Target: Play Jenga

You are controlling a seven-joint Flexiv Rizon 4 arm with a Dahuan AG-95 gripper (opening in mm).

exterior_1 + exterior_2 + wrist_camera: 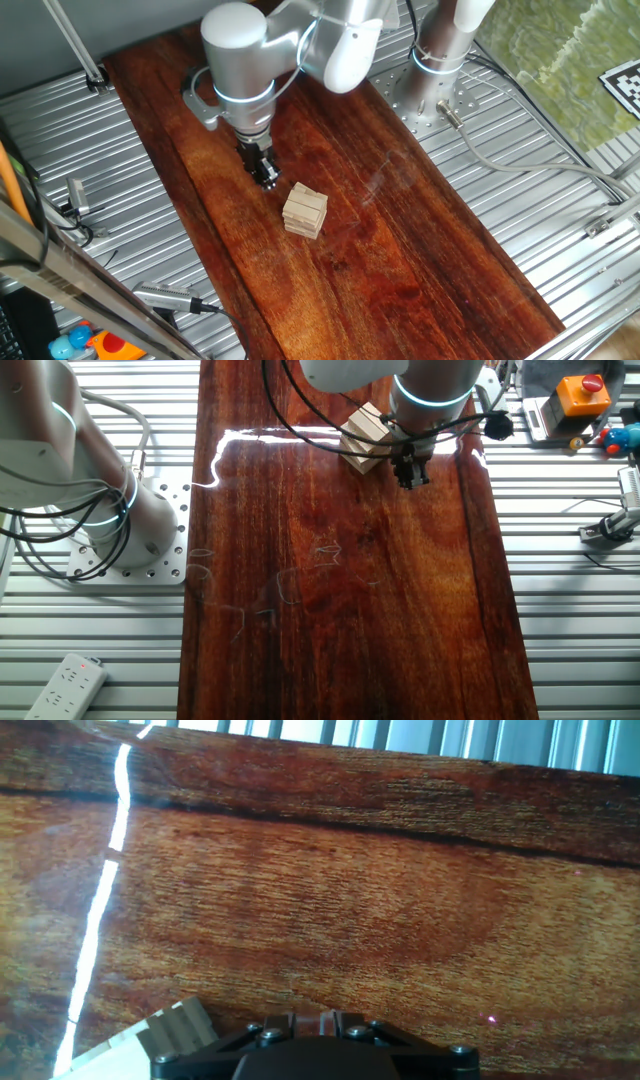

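Observation:
The Jenga stack (305, 211) is a small pile of pale wooden blocks in crossed layers on the dark wood board (420, 250). It also shows in the other fixed view (365, 430), partly behind the arm, and as a pale corner at the bottom left of the hand view (125, 1055). My gripper (266, 177) hangs just beside the stack, low over the board, a short gap from it. Its fingers look closed together with nothing between them. It also shows in the other fixed view (407, 475) and at the bottom of the hand view (308, 1018).
The board (340, 590) lies on a ribbed metal table (120, 170). The arm's base (100, 510) stands beside the board. An orange emergency-stop box (580, 395), a white power strip (65, 685) and small tools (170, 297) lie off the board.

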